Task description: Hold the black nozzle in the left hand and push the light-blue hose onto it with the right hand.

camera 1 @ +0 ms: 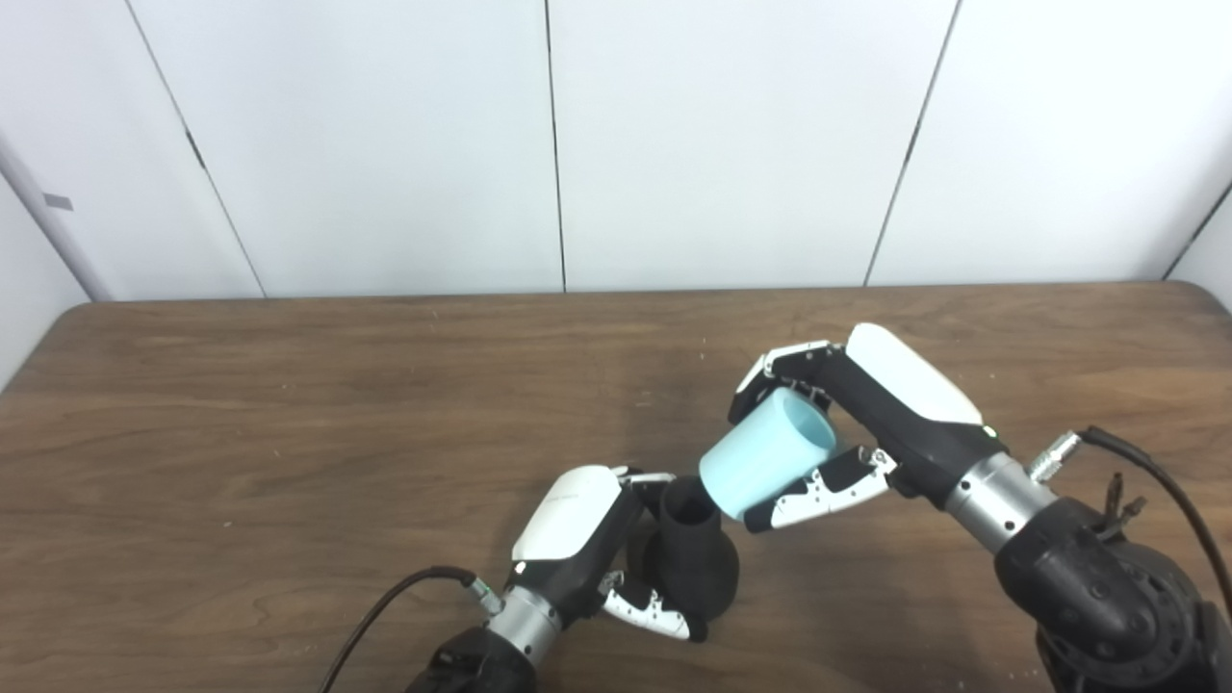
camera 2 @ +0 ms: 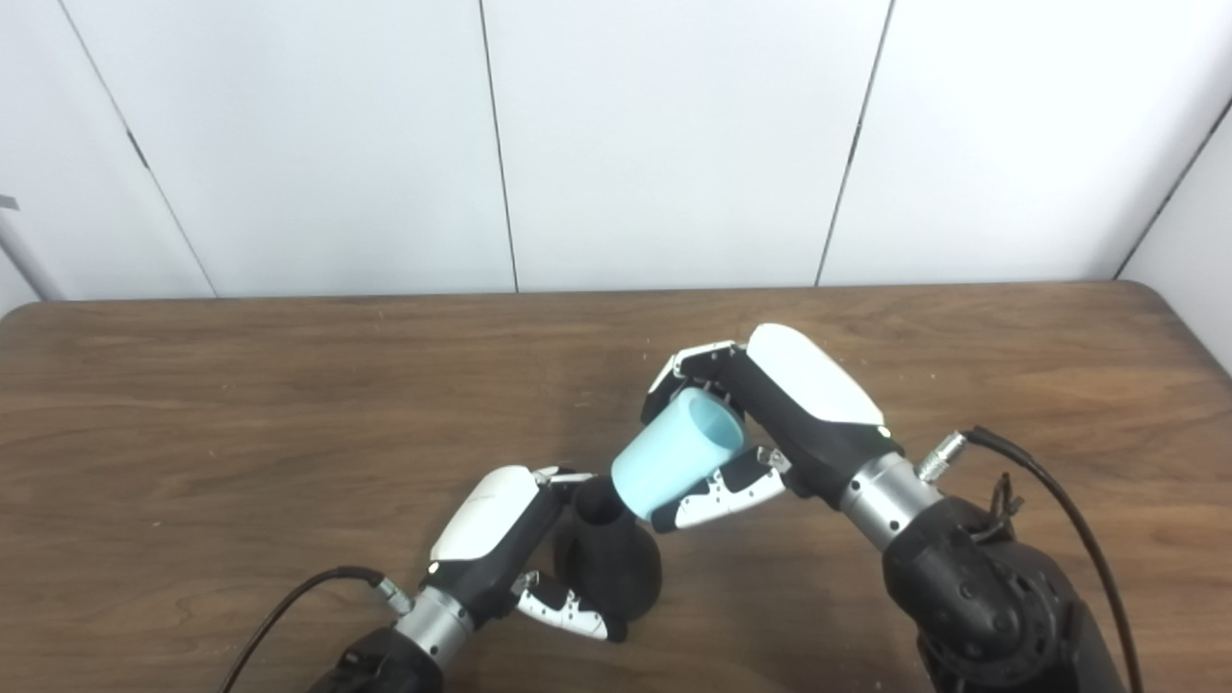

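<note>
The nozzle point(camera 1: 695, 563) stands near the front edge of the tabletop point(camera 1: 289, 433), about midway between its left and right edges. The left hand point(camera 1: 602, 553) wraps it from the left. The hose point(camera 1: 767, 452) lies tilted just right of and behind the nozzle, its lower end at the nozzle's top, within the right hand point(camera 1: 847, 423).

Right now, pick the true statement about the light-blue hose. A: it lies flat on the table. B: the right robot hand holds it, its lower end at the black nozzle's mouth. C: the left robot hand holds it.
B: the right robot hand grips the light-blue hose, tilted down to the black nozzle.
</note>
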